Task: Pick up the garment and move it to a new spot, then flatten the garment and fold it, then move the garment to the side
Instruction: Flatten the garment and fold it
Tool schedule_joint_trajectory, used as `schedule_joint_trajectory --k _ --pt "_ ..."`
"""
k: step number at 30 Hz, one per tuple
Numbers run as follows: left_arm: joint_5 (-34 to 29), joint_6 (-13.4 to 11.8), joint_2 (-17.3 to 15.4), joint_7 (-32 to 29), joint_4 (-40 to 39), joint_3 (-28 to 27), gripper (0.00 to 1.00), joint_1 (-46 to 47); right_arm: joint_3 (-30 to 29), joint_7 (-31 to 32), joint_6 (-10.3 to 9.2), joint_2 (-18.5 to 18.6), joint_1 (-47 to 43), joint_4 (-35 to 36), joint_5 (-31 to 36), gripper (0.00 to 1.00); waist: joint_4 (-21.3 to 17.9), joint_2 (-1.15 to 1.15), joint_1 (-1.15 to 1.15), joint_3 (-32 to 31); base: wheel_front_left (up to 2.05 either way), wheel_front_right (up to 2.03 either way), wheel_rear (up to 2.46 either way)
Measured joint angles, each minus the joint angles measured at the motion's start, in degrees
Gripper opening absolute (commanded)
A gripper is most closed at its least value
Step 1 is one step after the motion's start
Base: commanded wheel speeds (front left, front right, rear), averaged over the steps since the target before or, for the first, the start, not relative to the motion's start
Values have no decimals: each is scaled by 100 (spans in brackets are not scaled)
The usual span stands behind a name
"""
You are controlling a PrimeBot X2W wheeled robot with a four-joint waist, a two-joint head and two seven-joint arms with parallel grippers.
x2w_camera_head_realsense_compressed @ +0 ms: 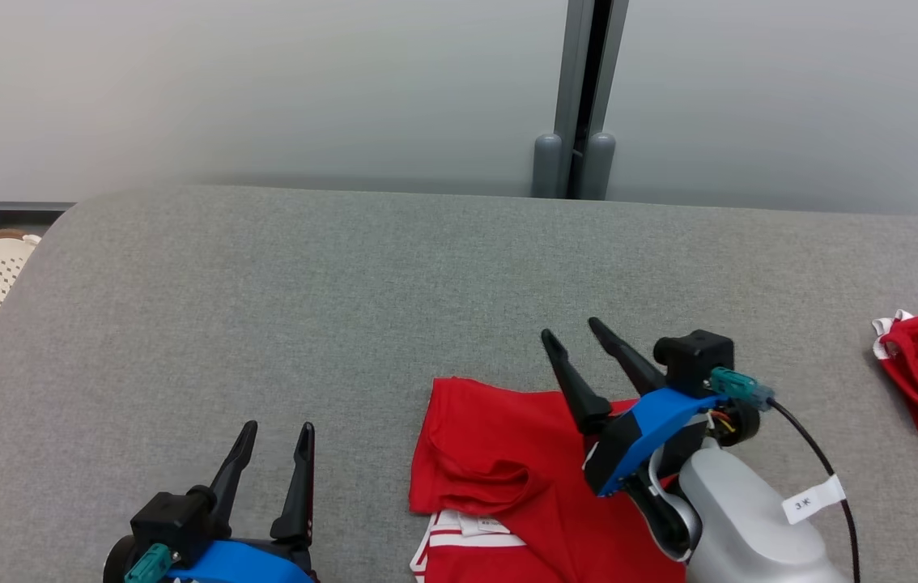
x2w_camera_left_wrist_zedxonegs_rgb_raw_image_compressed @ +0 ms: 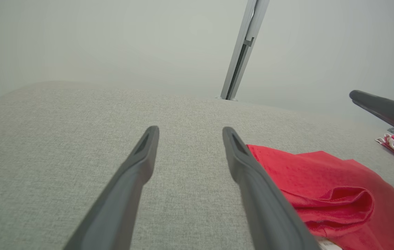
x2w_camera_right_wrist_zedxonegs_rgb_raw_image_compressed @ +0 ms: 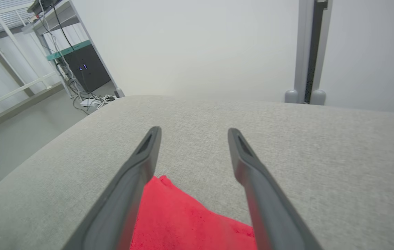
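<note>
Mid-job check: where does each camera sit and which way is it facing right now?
Head view: on the head, facing down and forward at the grey table; left end effector and right end effector show, open.
Left wrist view: on the left wrist, along its fingers toward the wall.
Right wrist view: same, right wrist.
Shared: the red garment.

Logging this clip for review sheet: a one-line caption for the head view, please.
Right gripper, fingers open, over the red garment on the grey table; left gripper open beside it.
</note>
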State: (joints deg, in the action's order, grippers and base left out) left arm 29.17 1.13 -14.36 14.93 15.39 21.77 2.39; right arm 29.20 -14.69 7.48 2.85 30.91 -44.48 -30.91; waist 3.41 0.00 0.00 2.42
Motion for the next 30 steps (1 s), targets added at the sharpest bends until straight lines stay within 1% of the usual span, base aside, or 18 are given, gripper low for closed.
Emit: schedule_joint_trajectory --k 3,5,7,10,11,13,14,15,18,27,30 --pt "-1 0 5 0 1 36 100 10 -605 -18 1 0 -171 118 672 100 -50 0 0 -39 0 0 0" --pt "-1 0 4 4 2 49 100 10 -913 -27 1 5 -408 350 1081 100 -68 0 0 -54 0 0 0" --pt "0 0 4 5 2 59 100 11 -1084 -27 1 3 -701 669 1290 100 -71 0 0 -59 0 0 0" --pt "0 0 3 5 2 76 100 10 -1102 -29 1 2 -1120 1112 1797 100 -56 0 0 -53 0 0 0" --pt "0 -1 3 5 5 78 100 9 -1103 -27 1 2 -1250 1180 1991 61 -44 0 0 -52 0 0 0" --pt "4 -1 0 5 19 78 100 7 -1069 -8 1 1 -1491 1230 2345 28 -13 0 0 -51 0 0 0" --pt "5 -3 0 5 25 79 100 7 -1080 8 1 1 -1577 1236 2492 5 5 0 0 -51 0 0 0" --pt "5 -8 0 5 31 78 100 5 -1089 30 1 1 -1633 1236 2624 0 26 0 0 -52 0 0 0" --pt "5 -8 0 5 38 89 100 3 -1121 102 1 1 -1739 1178 2983 0 106 0 0 -49 0 0 0" --pt "18 -11 -15 5 49 75 100 -1 -1129 200 1 0 -1830 486 3121 0 344 0 0 25 0 0 0" --pt "24 -16 -16 5 45 68 100 -1 -1034 192 1 2 -1784 292 3076 0 416 0 0 56 0 0 0"
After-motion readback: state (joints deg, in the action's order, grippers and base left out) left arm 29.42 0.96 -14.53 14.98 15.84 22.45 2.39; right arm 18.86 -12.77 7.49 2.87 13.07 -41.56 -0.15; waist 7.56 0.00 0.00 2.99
